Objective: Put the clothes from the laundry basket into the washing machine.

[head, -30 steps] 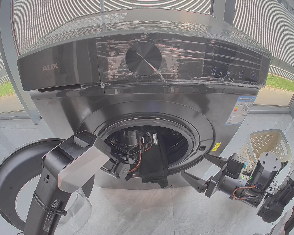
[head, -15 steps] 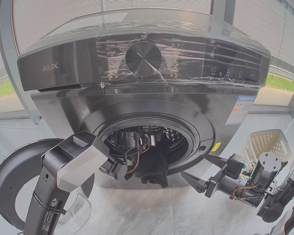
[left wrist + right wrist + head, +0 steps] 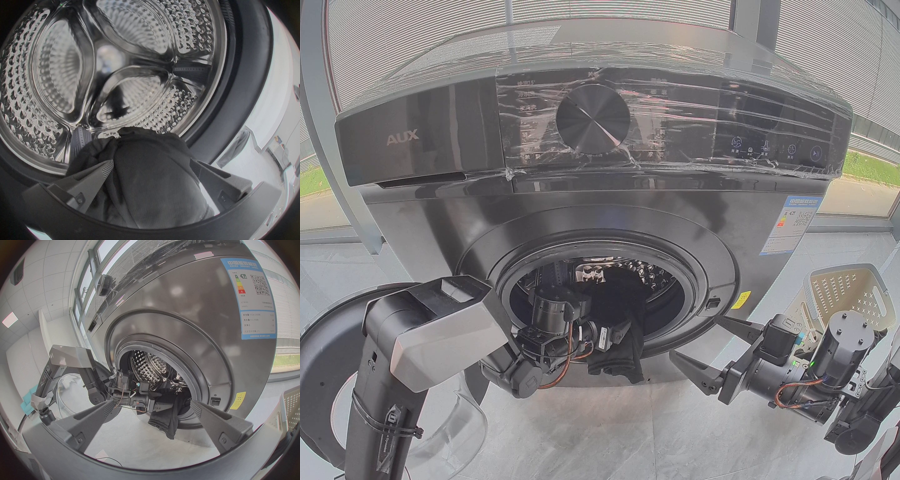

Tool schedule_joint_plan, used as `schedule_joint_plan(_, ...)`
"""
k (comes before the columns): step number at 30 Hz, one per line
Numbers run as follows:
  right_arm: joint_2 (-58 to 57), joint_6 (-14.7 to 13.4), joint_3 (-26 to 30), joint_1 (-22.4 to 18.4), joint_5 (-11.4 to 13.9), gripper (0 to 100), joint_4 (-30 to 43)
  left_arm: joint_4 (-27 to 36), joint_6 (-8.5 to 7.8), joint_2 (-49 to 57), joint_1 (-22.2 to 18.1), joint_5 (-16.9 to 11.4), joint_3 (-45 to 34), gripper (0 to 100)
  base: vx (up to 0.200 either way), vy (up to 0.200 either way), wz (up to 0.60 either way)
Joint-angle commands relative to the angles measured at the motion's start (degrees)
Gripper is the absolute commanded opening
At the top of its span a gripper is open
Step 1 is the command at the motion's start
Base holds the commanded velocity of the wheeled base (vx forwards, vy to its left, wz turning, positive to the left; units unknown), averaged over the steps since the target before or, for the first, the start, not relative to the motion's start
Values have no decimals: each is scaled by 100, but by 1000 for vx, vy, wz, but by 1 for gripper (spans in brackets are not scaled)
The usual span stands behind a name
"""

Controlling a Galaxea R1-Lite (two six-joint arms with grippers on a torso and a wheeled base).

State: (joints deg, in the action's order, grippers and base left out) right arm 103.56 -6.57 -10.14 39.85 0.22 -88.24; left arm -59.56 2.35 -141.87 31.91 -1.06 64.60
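A black garment [image 3: 620,365] lies bunched in the mouth of the washing machine's drum [image 3: 93,62], and its lower part hangs out over the door rim. My left gripper [image 3: 611,334] sits at the lower edge of the opening, open. The garment [image 3: 150,190] bulges between its spread fingers [image 3: 93,178]. My right gripper [image 3: 697,337] hangs open and holds nothing in front of the machine's lower right, apart from the cloth. From the right wrist, the left gripper [image 3: 159,405] shows against the garment [image 3: 168,424]. The pale laundry basket [image 3: 850,290] stands at the far right.
The round machine door [image 3: 337,350] is swung wide to the left, beside my left arm. Grey tiled floor [image 3: 600,431] lies bare in front of the machine. The basket's perforated wall [image 3: 292,405] is close beside my right arm.
My left gripper has drawn back from inside the drum and dropped to the lower rim. The garment, which hung in a long strip, still hangs as low over the rim as before. The right arm has not moved.
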Motion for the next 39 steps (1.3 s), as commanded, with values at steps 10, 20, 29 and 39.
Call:
schedule_joint_plan(10, -213, -2, 109, -135, 171, 100, -27, -55, -33, -200, -19, -17, -61, 0, 0, 0, 0)
schedule_joint_plan(20, -257, -11, 179, -215, 347, 100, -36, -178, 274, -315, -45, 255, 1020, 0, 0, 0, 0)
schedule_joint_plan(29, -240, -11, 179, -223, 374, 100, -36, -178, 415, -534, -133, 589, 1943, 0, 0, 0, 0)
schedule_joint_plan(39, -240, -11, 179, -223, 374, 100, -36, -222, 424, -543, -150, 598, 1881, 100, 0, 0, 0)
